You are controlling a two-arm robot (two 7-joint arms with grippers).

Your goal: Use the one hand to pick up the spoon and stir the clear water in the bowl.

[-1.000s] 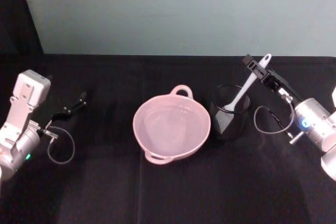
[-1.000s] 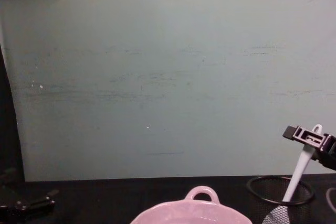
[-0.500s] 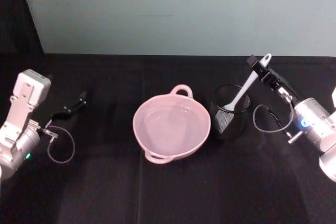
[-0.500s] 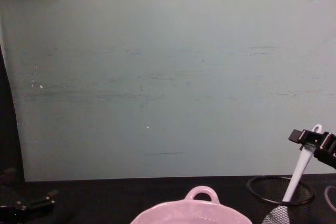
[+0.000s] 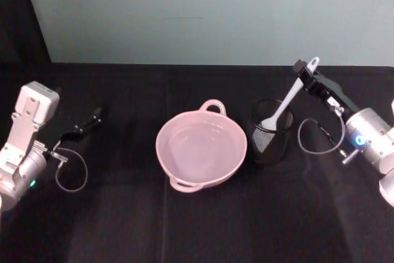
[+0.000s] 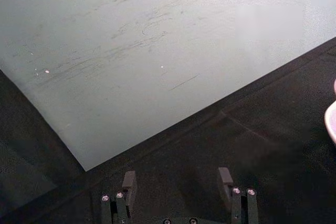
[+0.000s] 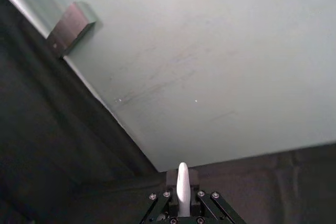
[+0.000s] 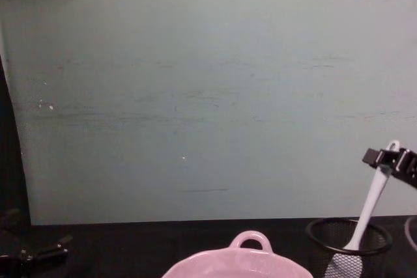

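Long slim white plastic spoon [image 5: 286, 98] tilted in black wire-mesh cup [image 5: 274, 149], head down, just right of wide pale pink ceramic bowl [image 5: 161, 133] on black bench [image 5: 184, 226]. Clear water [image 5: 200, 152] faint from head view. Right end effector [image 5: 300, 68] clenched on handle near hole end; grip plain in right wrist view, fingers [image 7: 169, 194] flanking handle. Left end effector [image 6: 177, 182] released, parked far left; spread fingers plain in left wrist view.
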